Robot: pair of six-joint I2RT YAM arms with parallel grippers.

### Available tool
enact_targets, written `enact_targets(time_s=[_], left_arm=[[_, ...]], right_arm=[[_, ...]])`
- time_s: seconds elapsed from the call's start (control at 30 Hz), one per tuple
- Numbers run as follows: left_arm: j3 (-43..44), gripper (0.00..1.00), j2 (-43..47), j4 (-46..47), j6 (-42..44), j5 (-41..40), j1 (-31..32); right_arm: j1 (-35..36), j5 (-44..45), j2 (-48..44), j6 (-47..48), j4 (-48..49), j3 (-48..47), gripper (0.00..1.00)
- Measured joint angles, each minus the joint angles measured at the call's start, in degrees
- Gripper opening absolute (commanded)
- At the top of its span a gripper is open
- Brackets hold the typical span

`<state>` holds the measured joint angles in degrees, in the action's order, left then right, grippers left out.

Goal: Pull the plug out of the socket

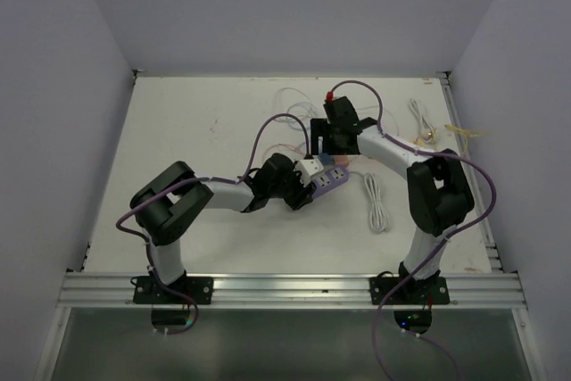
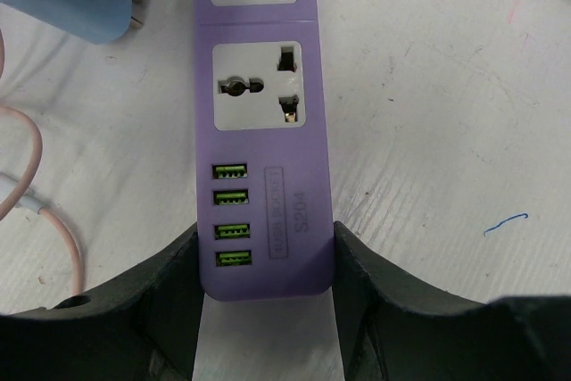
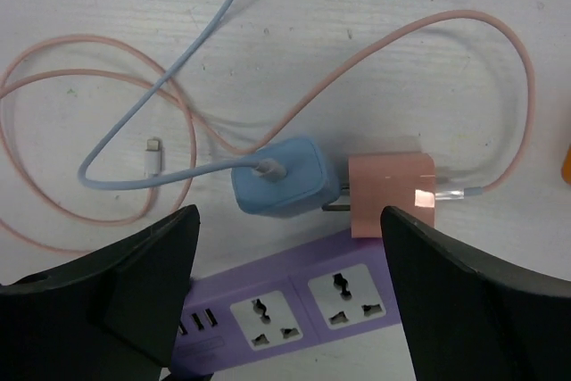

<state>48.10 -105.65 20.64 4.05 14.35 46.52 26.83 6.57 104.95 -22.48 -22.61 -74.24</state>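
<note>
The power strip is pinched by the left gripper; the right gripper is spread over the blue plug, laid loose beside it. Unplugging seems done; withdrawal is called for.

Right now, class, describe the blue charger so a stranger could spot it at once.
Start at the purple strip in the middle of the table. Two chargers lie beside it. The blue charger has a blue cable; its neighbour, the pink charger, a pink one.

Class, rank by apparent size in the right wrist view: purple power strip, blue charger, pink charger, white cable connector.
Largest: purple power strip
Then: blue charger and pink charger, about alike
Smallest: white cable connector
</note>
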Motion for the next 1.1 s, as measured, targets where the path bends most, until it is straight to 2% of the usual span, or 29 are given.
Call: enact_targets(time_s=[0.23, 0.6, 0.83, 1.1], left_arm=[[0.02, 0.0, 0.02, 0.0, -0.42, -0.2, -0.07], [-1.03, 0.0, 0.96, 0.07, -4.87, 3.48, -3.67], [-1.6, 0.0, 1.42, 0.07, -10.8, 7.85, -11.85], [2.19, 0.0, 0.0, -3.17, -17.27, 5.92, -23.76]], right_arm=[[0.0, 2.97, -12.0, 0.48, -5.16, 0.26, 0.99], [-0.33, 13.09, -44.54, 0.94, -12.28, 10.86, 0.99], [-0.33, 20.13, -61.07, 1.33, -16.13, 16.37, 0.99], [-0.37, 25.97, -66.53, 1.29, -20.35, 20.57, 0.99]])
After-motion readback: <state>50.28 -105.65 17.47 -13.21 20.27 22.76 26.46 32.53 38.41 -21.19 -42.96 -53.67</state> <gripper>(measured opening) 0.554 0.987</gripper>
